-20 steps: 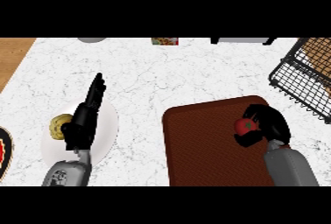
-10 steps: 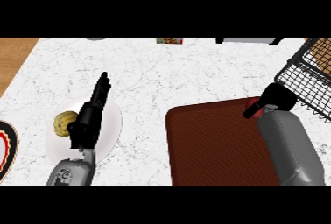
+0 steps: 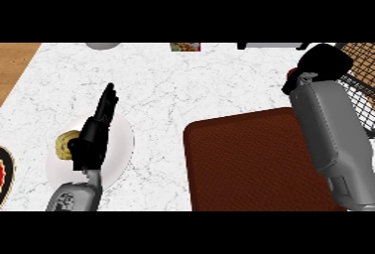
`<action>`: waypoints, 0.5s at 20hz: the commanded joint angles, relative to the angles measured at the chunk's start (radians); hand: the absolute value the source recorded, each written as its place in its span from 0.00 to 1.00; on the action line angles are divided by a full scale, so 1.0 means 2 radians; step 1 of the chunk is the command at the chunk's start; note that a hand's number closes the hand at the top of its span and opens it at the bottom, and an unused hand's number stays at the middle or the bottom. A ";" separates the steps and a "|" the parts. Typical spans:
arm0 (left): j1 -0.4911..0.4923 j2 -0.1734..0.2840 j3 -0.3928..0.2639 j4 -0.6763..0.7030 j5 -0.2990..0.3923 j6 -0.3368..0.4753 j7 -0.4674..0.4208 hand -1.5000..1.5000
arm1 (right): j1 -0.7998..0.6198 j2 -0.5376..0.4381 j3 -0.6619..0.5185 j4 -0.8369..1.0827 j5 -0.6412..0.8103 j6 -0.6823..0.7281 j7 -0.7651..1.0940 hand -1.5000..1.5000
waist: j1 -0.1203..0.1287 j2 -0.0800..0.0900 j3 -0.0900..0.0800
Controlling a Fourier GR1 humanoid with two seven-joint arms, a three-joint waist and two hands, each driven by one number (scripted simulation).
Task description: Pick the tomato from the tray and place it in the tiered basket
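Pick-up is judged done: the tray [image 3: 249, 163] is seen bare, w/ no tomato on it. Transfer is approx. complete; release into the tiered basket [image 3: 359, 64] is left. The basket's wire mesh is seen only at the upper-right corner, just beyond the tray's far-right edge, partly hidden by the right forearm.

The right hand [image 3: 322, 62] is held up beyond the tray's far-right corner, at the basket's near edge. Its fingers are curled, and a small red patch, taken as the tomato [image 3: 293, 74], is seen at the hand's left side, tucked under the curled fingers. Most of the tomato is hidden by the hand, so whether it is already over the basket's rim cannot be told.

The left hand [image 3: 95, 131] is rested well left of the tray, fingers straight and pressed together, over a white plate [image 3: 121, 144] w/ a yellowish food item [image 3: 67, 144] at its left edge. The worktop [image 3: 183, 84] is white marble.
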 commanded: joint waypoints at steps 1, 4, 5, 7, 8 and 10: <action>0.020 0.007 -0.005 -0.035 0.001 -0.006 0.021 0.50 | -0.052 -0.017 0.000 -0.042 0.020 0.075 0.079 1.00 | -0.004 -0.004 0.000; 0.003 -0.010 -0.009 -0.002 -0.012 0.012 0.006 0.50 | -0.081 -0.024 -0.012 -0.070 0.026 0.096 0.082 1.00 | -0.009 -0.002 0.000; 0.010 0.006 0.005 -0.012 0.002 -0.004 0.007 0.50 | -0.091 -0.040 -0.026 -0.071 0.019 0.111 0.071 1.00 | -0.007 -0.002 0.000; 0.012 0.001 0.007 -0.006 0.005 0.000 -0.008 0.50 | -0.124 -0.038 -0.031 -0.058 0.031 0.127 0.081 1.00 | -0.003 0.000 0.000; 0.018 -0.012 -0.006 0.001 -0.007 0.011 -0.008 0.50 | -0.124 -0.039 -0.029 -0.078 0.032 0.156 0.080 1.00 | -0.008 -0.002 0.000; 0.009 0.000 0.001 0.001 0.003 -0.005 -0.002 0.50 | -0.151 -0.047 -0.046 -0.090 0.031 0.165 0.080 1.00 | -0.007 -0.002 0.000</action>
